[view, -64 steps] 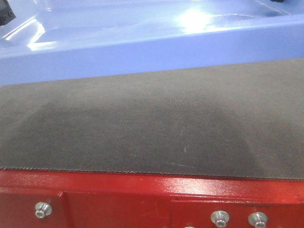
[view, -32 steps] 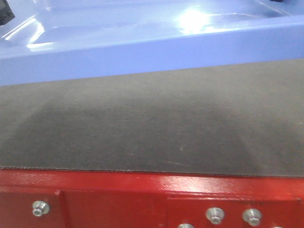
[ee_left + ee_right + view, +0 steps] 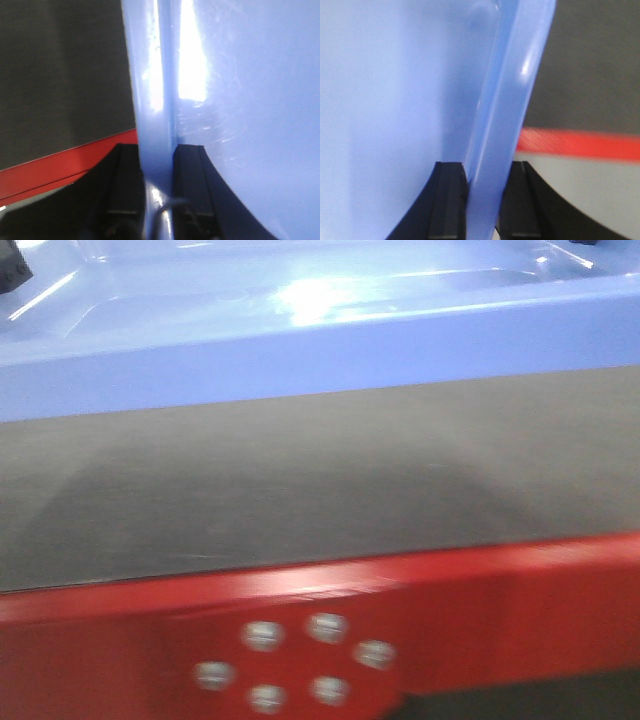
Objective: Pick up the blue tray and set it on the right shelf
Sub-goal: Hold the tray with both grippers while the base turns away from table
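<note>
The blue tray (image 3: 320,350), light blue and glossy, spans the top of the front view above the dark felt table. My left gripper (image 3: 159,170) is shut on the tray's left rim, one black finger (image 3: 125,185) outside and one inside. On the opposite side, my right gripper (image 3: 487,185) is shut on the right rim of the tray (image 3: 395,100) in the same way. Only dark corners of the grippers show at the front view's top edges. The right shelf is out of view.
The dark felt tabletop (image 3: 300,480) ends in a red metal front edge (image 3: 500,610) carrying a cluster of bolts (image 3: 300,660). Beyond the red edge (image 3: 580,142) in the right wrist view lies pale grey floor (image 3: 580,195).
The front view has shifted. The table's red edge now sits higher and slanted, and its bolts have slid left. The glare on the tray has moved left. Both grips look unchanged.
</note>
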